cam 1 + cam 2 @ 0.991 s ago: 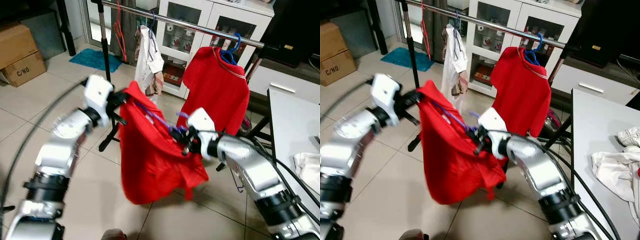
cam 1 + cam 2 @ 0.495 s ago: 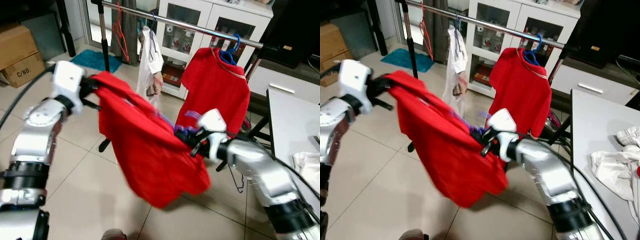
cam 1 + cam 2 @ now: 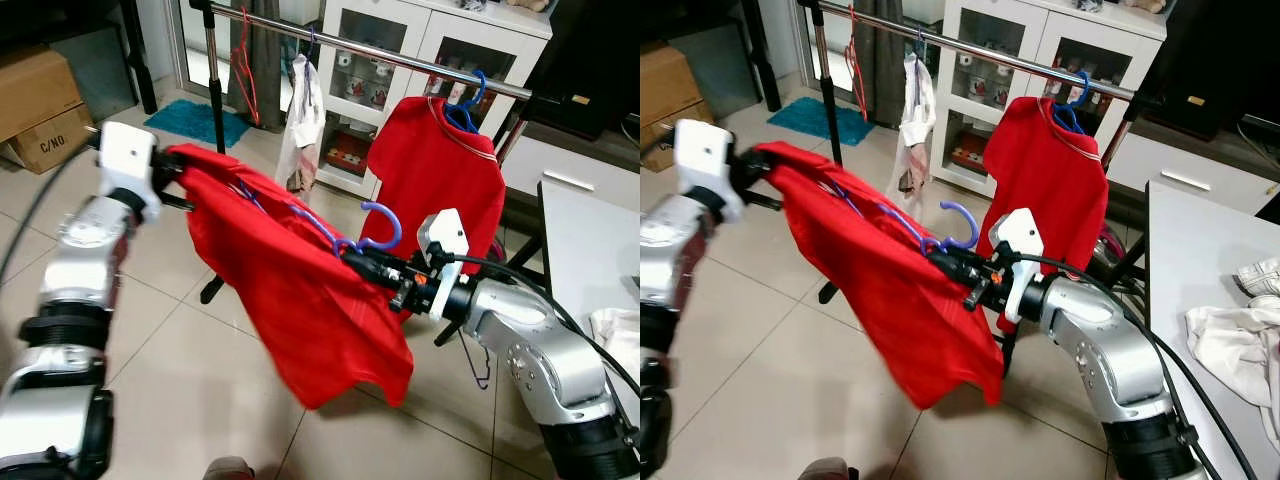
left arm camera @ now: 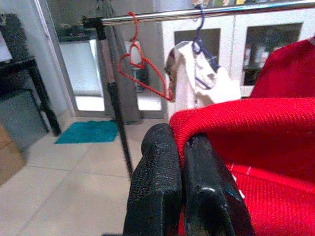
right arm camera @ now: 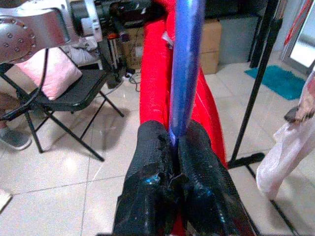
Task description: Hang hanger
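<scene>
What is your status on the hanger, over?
Right gripper shut on purple hanger. Left gripper shut on red shirt. Rail ahead, not reached.

Two silver metallic arms with black ring joints; white blocky wrist housings behind each gripper; black cables loop along both arms; left gripper and right gripper have textured black fingers.

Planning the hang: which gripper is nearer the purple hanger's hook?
Right. The right gripper grips the purple hanger just below its hook; the left gripper pinches the red shirt at its far end.
</scene>
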{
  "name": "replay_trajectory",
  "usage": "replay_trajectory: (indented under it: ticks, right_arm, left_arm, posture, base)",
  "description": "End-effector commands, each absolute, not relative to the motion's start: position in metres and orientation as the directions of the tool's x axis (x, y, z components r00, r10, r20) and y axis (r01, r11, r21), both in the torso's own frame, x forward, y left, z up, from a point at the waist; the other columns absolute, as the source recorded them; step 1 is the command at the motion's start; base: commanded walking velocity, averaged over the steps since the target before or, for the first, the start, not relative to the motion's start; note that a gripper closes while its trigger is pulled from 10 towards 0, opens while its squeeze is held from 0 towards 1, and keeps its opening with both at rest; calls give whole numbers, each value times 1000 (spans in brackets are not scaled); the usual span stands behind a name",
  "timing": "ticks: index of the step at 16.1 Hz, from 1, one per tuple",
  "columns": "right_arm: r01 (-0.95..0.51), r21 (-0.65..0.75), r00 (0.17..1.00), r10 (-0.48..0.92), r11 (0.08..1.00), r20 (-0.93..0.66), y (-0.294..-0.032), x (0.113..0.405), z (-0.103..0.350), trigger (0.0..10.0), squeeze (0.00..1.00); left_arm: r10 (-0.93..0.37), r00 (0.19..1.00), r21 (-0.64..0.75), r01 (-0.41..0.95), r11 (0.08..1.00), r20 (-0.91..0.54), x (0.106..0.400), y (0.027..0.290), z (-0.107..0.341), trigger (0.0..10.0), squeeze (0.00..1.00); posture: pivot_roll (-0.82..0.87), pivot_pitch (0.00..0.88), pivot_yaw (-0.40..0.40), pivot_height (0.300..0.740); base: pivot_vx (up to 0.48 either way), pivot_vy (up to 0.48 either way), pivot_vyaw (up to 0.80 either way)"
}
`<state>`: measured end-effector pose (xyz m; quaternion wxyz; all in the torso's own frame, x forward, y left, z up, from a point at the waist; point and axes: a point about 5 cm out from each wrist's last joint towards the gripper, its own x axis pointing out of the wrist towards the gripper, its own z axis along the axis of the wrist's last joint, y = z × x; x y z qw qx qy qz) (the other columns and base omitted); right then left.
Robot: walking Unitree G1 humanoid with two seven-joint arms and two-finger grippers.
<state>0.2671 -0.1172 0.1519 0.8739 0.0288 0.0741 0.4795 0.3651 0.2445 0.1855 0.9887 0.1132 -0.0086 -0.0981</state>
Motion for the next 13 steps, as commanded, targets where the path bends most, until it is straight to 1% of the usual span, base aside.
replay_trajectory:
  ticks: [1,2,4,6,8,9,10,11,13]
  right_arm:
    - [-842,79,522,843,534,-129,-118,265,152,10000,0]
    - [-832,46,540,827,553,-160,-116,268,149,10000,0]
    - [-811,30,575,805,585,-149,-113,276,151,10000,0]
    - [-815,24,572,810,579,-130,-107,280,156,10000,0]
    - [-843,-2,533,833,539,-152,-99,280,156,10000,0]
    - [-863,-32,501,844,505,-192,-97,278,151,10000,0]
    - [-869,-30,489,846,494,-212,-98,277,146,10000,0]
    - [-865,-20,494,843,502,-212,-99,277,144,10000,0]
    - [-856,6,504,838,517,-212,-108,275,139,10000,0]
  left_arm:
    - [-233,971,216,216,952,54,372,231,199,0,0]
    - [-318,945,221,293,930,83,375,215,208,0,0]
    - [-403,910,242,372,896,95,378,202,219,0,0]
    - [-470,879,270,433,860,86,379,191,225,0,0]
    - [-546,832,275,505,818,95,379,177,234,0,0]
    - [-551,825,246,513,823,126,380,174,241,0,0]
    - [-534,829,203,501,841,166,382,177,248,0,0]
    - [-518,835,176,490,854,188,382,180,251,0,0]
    - [-433,861,57,434,899,267,385,197,262,0,0]
  posture:
    - [60,0,-99,740]
    - [60,0,-99,740]
    - [65,0,-100,740]
    - [63,0,-96,740]
    - [69,0,-104,740]
    - [70,0,-104,740]
    - [72,0,-106,740]
    - [72,0,-106,740]
    - [71,0,-105,740]
  base:
    - [0,0,0]
    - [0,0,0]
    - [0,0,0]
    - [0,0,0]
    - [0,0,0]
    - [0,0,0]
    - [0,0,0]
    - [0,0,0]
    - [0,0,0]
